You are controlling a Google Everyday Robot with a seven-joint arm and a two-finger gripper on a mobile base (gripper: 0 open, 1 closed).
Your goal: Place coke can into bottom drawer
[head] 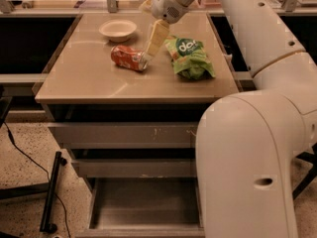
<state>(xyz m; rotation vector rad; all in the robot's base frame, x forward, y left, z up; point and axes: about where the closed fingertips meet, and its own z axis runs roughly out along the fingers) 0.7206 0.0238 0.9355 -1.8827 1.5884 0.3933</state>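
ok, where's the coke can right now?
Camera view: coke can lies sideways on the cabinet top, just in front of the white bowl, left of the green bag; hand at its right end.

Arm (257, 38) stretched far forward — end effector (150, 51) hangs low, tilted downward

**Warm overhead light of moderate level, with soft shadows.**
Light falls from above onto the counter (89, 83), which carries a pale sheen left of centre. The end effector (149, 52), above the rear middle of the counter at the coke can (129, 58), throws only a faint shadow. The recess under the counter top is dark, and the bottom drawer (143, 207) is dim.
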